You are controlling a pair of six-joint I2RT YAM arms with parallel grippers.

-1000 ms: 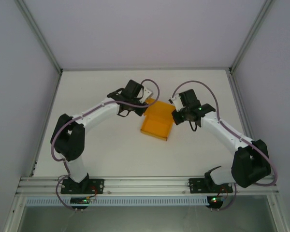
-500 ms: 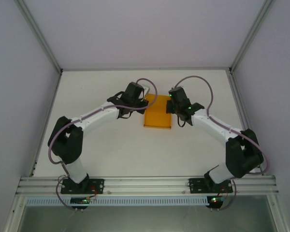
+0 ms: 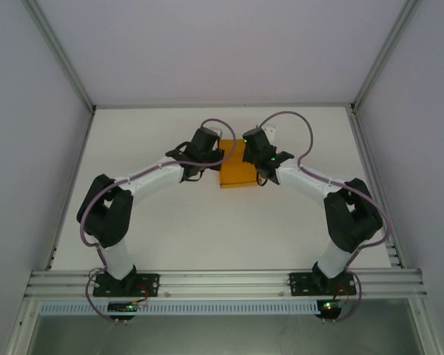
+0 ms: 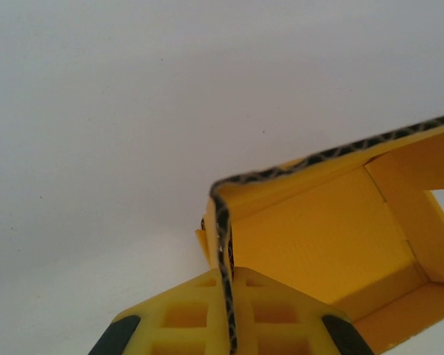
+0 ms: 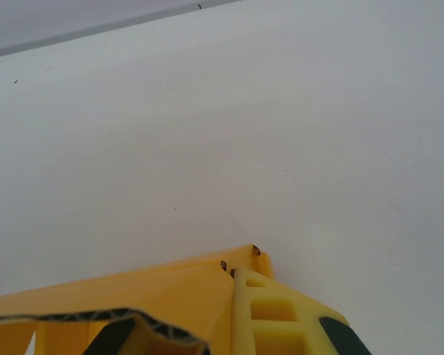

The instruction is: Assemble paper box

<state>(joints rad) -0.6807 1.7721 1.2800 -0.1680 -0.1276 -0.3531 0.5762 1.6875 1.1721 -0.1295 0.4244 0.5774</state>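
Observation:
The paper box (image 3: 235,174) is orange-yellow card, partly folded up, at mid-table between both wrists. My left gripper (image 3: 220,158) pinches its left wall. In the left wrist view that wall's corrugated edge (image 4: 223,244) runs up between the yellow fingers (image 4: 185,318), and the box's open inside (image 4: 318,244) lies to the right. My right gripper (image 3: 252,164) holds the box's right side. In the right wrist view the yellow finger (image 5: 263,314) presses against a card panel (image 5: 133,296) whose corner (image 5: 253,255) sticks out just ahead.
The white table (image 3: 170,222) is walled by grey panels with metal posts (image 3: 59,55) at the back corners. An aluminium rail (image 3: 222,281) carrying both arm bases runs along the near edge. Purple cables (image 3: 292,118) loop above the wrists.
The right wrist has closed in on the left one, the right arm swinging left and away. The card between them has gone from a wide tilted sheet to a narrower, squared-up shape.

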